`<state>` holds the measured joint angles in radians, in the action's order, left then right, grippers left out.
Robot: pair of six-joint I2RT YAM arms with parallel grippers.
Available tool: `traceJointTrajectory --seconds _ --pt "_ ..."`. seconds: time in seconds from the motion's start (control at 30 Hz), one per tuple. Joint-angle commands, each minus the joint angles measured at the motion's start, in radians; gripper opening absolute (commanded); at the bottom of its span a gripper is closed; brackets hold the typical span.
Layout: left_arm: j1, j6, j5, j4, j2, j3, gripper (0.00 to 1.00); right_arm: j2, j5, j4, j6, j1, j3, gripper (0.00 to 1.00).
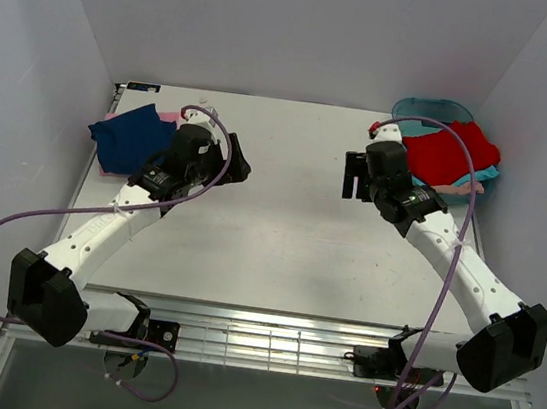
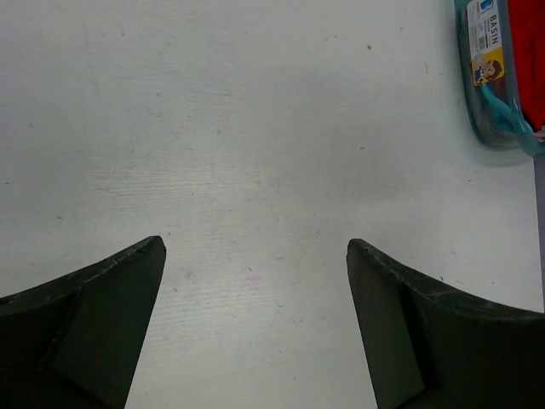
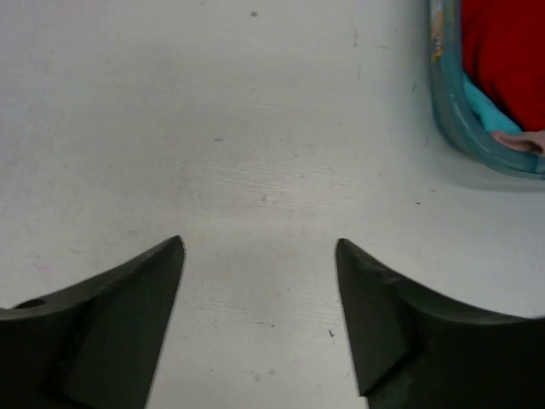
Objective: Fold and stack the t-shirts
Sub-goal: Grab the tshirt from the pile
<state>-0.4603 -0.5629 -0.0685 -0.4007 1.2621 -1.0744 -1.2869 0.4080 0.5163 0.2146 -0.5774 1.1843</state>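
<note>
Left gripper (image 2: pixel 255 244) and right gripper (image 3: pixel 260 242) (both 2-fingered, fingers spread wide) hang above the table (image 1: pixel 279 241).

The desk (image 2: pixel 255 128) is matt white, faintly scuffed; the tub (image 3: pixel 444 102) translucent glossy plastic; the red t-shirt (image 1: pixel 447 152) soft cloth; the fingers (image 2: pixel 94 332) matt black.

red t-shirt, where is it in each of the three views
top external: the red t-shirt is heaped in the teal tub at the table's far right corner
left wrist: a red strip at the top right edge, inside the tub
right wrist: a red patch in the top right corner, inside the tub
shared landmark: the teal tub's wall
</note>
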Motion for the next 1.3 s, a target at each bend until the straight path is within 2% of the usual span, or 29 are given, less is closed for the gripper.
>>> traceJointTrajectory --seconds 0.0,0.07,0.13,0.2,0.3,0.43,0.73,0.93,1.13,1.2,1.27 --pt "0.002 -0.015 -0.011 -0.029 -0.027 -0.004 0.98 -0.035 0.058 -0.074 -0.064 0.124 0.054 0.86" --pt "0.002 -0.038 0.012 -0.029 -0.026 0.008 0.98 -0.086 0.058 -0.123 -0.139 0.171 0.058 0.88" --pt "0.002 -0.054 0.03 -0.023 -0.026 0.034 0.98 -0.153 0.012 -0.226 -0.161 0.275 0.061 0.82" --pt "0.002 -0.063 0.038 -0.023 -0.032 0.05 0.98 -0.231 -0.076 -0.237 -0.147 0.394 0.144 0.78" --pt "0.002 -0.071 0.047 -0.024 -0.065 0.088 0.98 -0.444 -0.118 -0.233 -0.156 0.471 0.299 0.77" --pt "0.002 -0.072 0.039 -0.026 -0.113 0.139 0.98 -0.615 -0.066 -0.208 -0.19 0.502 0.471 0.75" --pt "0.002 -0.075 0.016 -0.061 -0.188 0.211 0.98 -0.922 -0.104 -0.125 -0.205 0.56 0.8 0.78" --pt "0.002 -0.071 -0.017 -0.085 -0.214 0.234 0.98 -1.002 -0.098 -0.11 -0.196 0.603 0.856 0.78" --pt "0.002 -0.072 -0.031 -0.096 -0.218 0.26 0.98 -0.999 -0.126 -0.108 -0.185 0.623 0.798 0.77" --pt "0.002 -0.071 -0.027 -0.096 -0.202 0.255 0.98 -0.997 -0.126 -0.108 -0.184 0.623 0.761 0.72" --pt "0.002 -0.069 -0.025 -0.098 -0.193 0.249 0.98 -1.0 -0.142 -0.107 -0.182 0.623 0.738 0.63"
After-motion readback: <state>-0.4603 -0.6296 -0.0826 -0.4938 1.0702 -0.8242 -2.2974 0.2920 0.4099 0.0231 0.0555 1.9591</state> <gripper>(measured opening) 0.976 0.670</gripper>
